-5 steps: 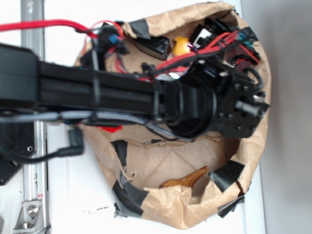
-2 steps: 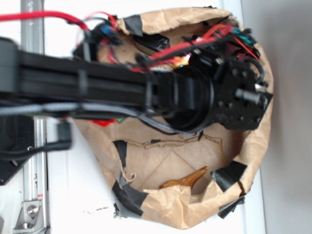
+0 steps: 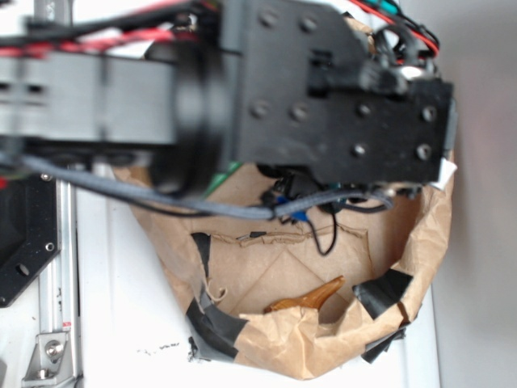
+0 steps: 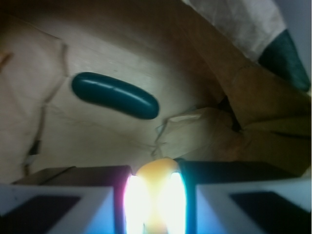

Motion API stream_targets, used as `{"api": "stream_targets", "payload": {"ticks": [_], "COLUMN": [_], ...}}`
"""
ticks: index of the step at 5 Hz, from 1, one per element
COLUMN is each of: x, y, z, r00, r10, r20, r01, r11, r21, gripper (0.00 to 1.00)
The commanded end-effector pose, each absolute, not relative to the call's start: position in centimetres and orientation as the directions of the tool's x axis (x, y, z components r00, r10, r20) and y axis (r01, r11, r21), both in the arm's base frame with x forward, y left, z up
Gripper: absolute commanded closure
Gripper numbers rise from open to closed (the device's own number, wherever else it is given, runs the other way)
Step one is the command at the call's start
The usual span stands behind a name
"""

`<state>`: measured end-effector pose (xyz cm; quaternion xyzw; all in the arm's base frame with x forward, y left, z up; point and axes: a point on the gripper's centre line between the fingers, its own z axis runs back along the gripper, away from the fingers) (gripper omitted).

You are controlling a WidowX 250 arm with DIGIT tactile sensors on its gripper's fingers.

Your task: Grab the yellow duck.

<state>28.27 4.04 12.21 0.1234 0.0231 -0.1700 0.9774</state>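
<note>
In the wrist view a small yellow rounded thing, the yellow duck, sits squeezed between my two fingers at the bottom edge, washed out by glare. My gripper is shut on it and holds it above the brown paper floor. In the exterior view my black arm and wrist fill the upper part of the frame and hide the gripper and the duck.
A dark green cucumber-shaped thing lies on the paper floor of the brown paper bag. Crumpled bag walls with black tape rise at the right. A brown curved object lies near the bag's front wall.
The arm has risen toward the camera and now looks much larger. The duck, visible at the bag's back one second ago, is now hidden under the arm in the exterior view.
</note>
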Motion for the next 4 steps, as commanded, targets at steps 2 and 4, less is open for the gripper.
{"api": "stream_targets", "payload": {"ticks": [2,4], "x": [27.3,25.3], "y": [1.6,2.5], "z": [14.6,15.0], "r00": [0.995,0.976], "r10": [-0.039,0.209], "r20": [0.089,0.063], "r01": [0.029,-0.208], "r11": [0.993,0.978], "r21": [0.117,-0.020], "gripper": [1.00,1.00]}}
